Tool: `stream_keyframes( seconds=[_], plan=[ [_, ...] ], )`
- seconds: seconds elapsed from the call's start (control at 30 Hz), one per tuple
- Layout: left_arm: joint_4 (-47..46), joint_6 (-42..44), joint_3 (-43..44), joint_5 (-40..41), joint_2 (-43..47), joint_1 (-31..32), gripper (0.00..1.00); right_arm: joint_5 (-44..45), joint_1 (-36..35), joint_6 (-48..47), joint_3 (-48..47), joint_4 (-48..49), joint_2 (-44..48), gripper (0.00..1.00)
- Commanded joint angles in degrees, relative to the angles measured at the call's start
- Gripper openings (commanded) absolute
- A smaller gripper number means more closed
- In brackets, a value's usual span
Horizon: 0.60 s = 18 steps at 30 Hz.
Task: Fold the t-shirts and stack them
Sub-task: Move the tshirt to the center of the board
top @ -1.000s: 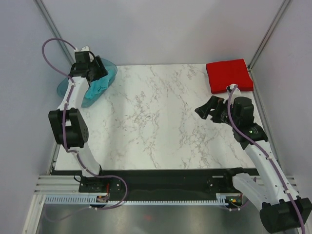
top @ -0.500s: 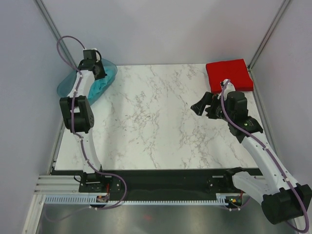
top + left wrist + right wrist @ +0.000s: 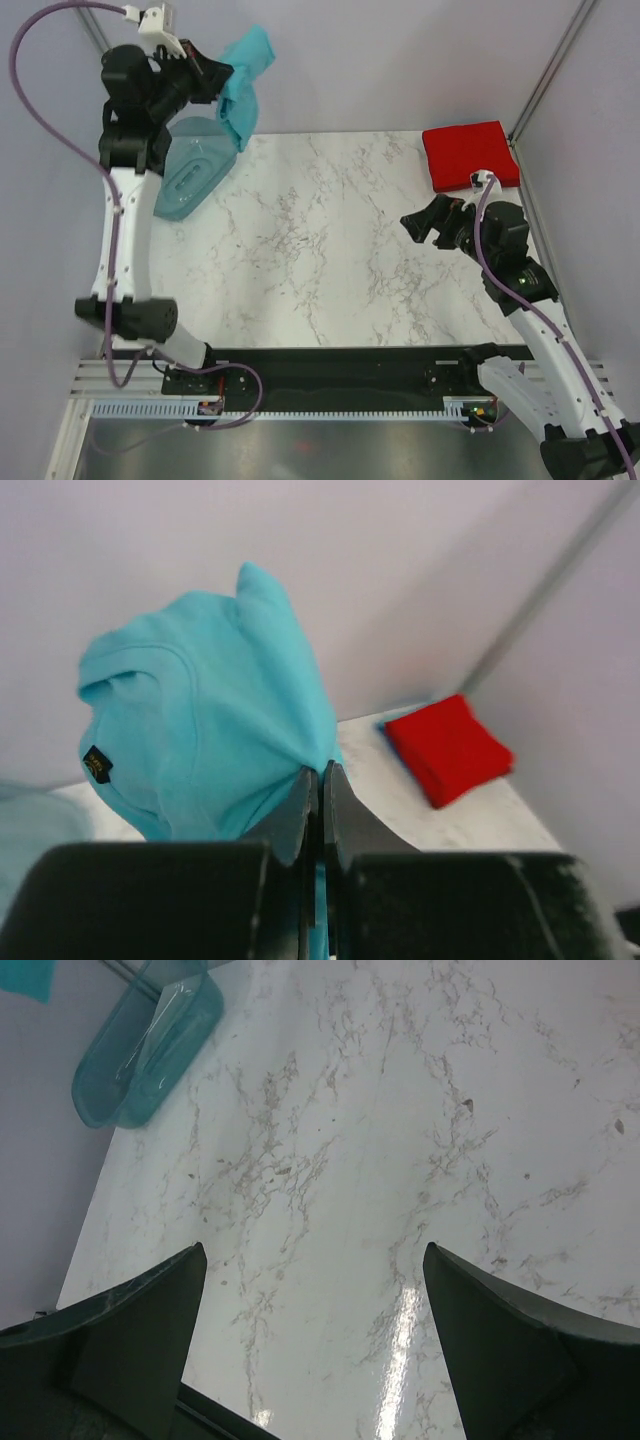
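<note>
At upper left of the top view, hanging above the teal tray: the turquoise t-shirt, pinched in the fully closed left hand; on its cloth, a small black label, perhaps with gold lettering, too small to read; at upper right of the desk, the folded red t-shirt; just below it, the right hand, spread wide, holding nothing.
</note>
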State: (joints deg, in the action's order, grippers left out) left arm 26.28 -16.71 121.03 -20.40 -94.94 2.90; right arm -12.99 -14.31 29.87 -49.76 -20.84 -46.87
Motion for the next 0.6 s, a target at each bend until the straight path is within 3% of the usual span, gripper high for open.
stream_keyframes(
  seconds=[0.0,0.17,0.2,0.3,0.43,0.57],
  plan=[
    [-1.67,-5.69,-17.75,-10.1,14.13,6.93,0.04,4.46,-0.11,-0.51,0.8,-2.79,1.96,0.98],
    [-8.7,-10.97,-49.97,-9.41,28.64,17.2,0.27,5.26,-0.2,-0.07,0.8,-7.71,1.08,0.97],
    [-10.18,-12.19,-59.24,-6.17,30.32,18.97,0.39,5.69,-0.2,-0.07,1.5,-8.77,1.34,0.97],
    [-11.07,-13.34,-72.11,-3.94,30.25,19.6,0.5,5.88,-0.2,2.02,5.35,-8.69,2.31,0.96],
    [-11.17,-13.52,-77.61,-4.56,27.7,20.13,0.51,1.67,-0.2,4.66,11.69,-5.54,1.79,0.86],
    [-11.17,-13.52,-78.67,-4.56,26.74,21.01,0.51,-4.14,-1.33,5.9,17.14,2.45,-5.74,0.72]
  ],
)
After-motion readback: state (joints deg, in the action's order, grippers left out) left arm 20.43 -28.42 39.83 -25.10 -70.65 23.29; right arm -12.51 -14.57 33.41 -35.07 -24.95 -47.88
